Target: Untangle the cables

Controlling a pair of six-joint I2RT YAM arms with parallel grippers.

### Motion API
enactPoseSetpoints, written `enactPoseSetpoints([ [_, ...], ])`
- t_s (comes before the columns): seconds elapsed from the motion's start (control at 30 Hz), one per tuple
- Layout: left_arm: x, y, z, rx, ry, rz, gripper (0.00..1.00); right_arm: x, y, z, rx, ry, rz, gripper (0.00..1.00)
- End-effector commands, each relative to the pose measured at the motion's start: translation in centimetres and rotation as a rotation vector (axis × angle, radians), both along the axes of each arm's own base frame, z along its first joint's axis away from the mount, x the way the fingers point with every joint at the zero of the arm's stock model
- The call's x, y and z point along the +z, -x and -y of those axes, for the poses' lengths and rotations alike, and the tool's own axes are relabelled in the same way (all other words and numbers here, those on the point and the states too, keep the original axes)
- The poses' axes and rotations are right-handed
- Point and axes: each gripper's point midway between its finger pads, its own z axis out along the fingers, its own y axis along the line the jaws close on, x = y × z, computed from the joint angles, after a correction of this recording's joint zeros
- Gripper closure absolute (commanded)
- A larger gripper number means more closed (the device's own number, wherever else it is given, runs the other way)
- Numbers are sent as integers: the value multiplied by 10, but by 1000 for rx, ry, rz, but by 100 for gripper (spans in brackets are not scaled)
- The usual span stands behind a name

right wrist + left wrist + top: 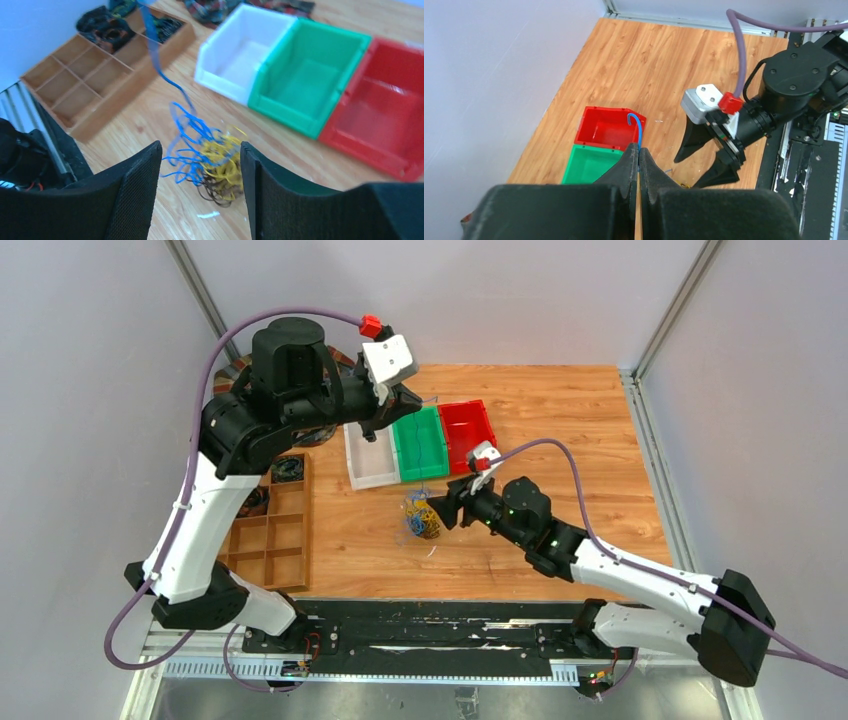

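Left gripper pinched a blue strand up high to tease it out; right gripper hung open by the cables, probably ready to pin them.

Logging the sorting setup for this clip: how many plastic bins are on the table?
3: white bin, green bin, red bin, side by side in one row at the far middle of the table, white leftmost. The left arm covers part of it, so more are possible.

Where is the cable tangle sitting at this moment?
In the top view the cable tangle lies mid-table, just in front of the green bin, directly ahead of the open right gripper.
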Motion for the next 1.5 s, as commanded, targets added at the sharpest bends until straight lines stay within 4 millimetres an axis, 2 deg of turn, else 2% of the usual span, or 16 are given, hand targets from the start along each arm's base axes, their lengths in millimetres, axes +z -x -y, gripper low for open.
enactPoseSetpoints([
  [0.0,10,2,2,-9,19,28,100,46,-2,-29,57,-6,131,41],
  [0.1,14,4,2,-17,28,32,100,51,-17,-41,25,2,138,42],
  [0.23,24,10,-1,-23,45,54,100,35,-38,-57,-11,47,122,45],
  [0.37,40,16,-7,-28,75,90,100,-1,-48,-64,-32,92,74,52],
  [0.5,55,18,-14,-7,92,140,100,-36,-49,-61,-52,120,18,62],
  [0.67,79,15,-27,49,112,231,100,-74,-45,-51,-82,153,-42,65],
  [0.8,108,14,-41,105,144,325,100,-105,-42,-37,-125,200,-88,66],
  [0.9,137,13,-57,170,178,423,100,-121,-41,-24,-164,222,-113,66],
  [1.1,188,14,-93,321,259,625,100,-140,-37,-3,-216,243,-148,66],
  [1.23,233,15,-127,484,377,763,100,-150,-35,9,-235,257,-168,66],
  [1.3,248,17,-139,537,435,792,100,-153,-33,14,-243,261,-175,65],
  [1.37,243,18,-135,511,414,786,100,-151,-34,15,-249,258,-177,64],
  [1.47,217,14,-122,460,355,727,100,-141,-35,15,-249,246,-170,60],
])
